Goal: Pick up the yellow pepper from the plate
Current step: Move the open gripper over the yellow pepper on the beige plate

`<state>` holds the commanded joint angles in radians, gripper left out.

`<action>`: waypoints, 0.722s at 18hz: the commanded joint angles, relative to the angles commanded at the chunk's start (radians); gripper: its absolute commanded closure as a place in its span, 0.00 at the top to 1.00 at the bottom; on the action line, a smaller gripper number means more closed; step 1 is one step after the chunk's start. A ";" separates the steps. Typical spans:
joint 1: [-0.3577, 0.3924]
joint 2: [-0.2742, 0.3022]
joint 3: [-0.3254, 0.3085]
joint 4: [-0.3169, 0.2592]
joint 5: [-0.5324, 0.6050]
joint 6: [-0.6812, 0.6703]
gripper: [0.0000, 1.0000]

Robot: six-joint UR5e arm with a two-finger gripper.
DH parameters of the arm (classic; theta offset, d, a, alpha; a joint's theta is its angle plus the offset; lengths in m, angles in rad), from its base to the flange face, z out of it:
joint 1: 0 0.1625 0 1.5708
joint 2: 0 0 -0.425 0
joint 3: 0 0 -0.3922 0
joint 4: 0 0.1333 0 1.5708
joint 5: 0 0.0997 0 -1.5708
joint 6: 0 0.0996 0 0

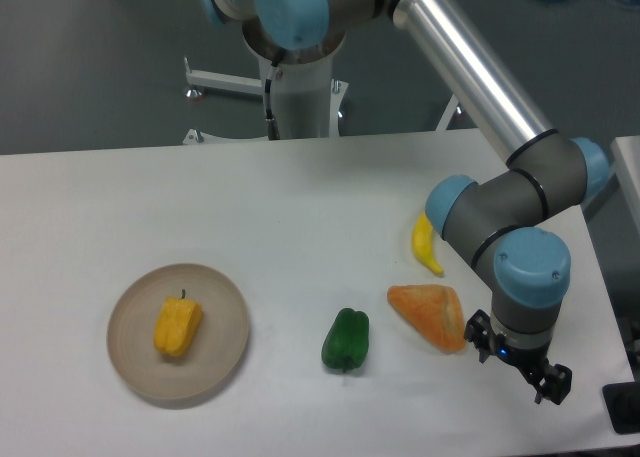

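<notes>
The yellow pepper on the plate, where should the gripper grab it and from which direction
Probably from straight above, closing across the narrow width of the yellow pepper at mid-body. It lies on its side on the plate with the stem pointing away from the camera, so its long lobed flanks face left and right. The gripper is far off to the right.

Yellow pepper [178, 326] was seen lying near the centre of the beige plate [222, 352], stem pointing away from camera.
</notes>
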<state>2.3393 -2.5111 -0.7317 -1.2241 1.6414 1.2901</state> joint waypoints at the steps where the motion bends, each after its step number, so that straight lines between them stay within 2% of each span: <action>1: -0.002 0.002 -0.008 0.003 0.000 -0.002 1.00; 7: -0.035 0.032 -0.023 -0.008 0.003 -0.014 1.00; 13: -0.093 0.153 -0.181 -0.025 0.003 -0.113 1.00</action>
<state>2.2459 -2.3579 -0.9124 -1.2486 1.6444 1.1769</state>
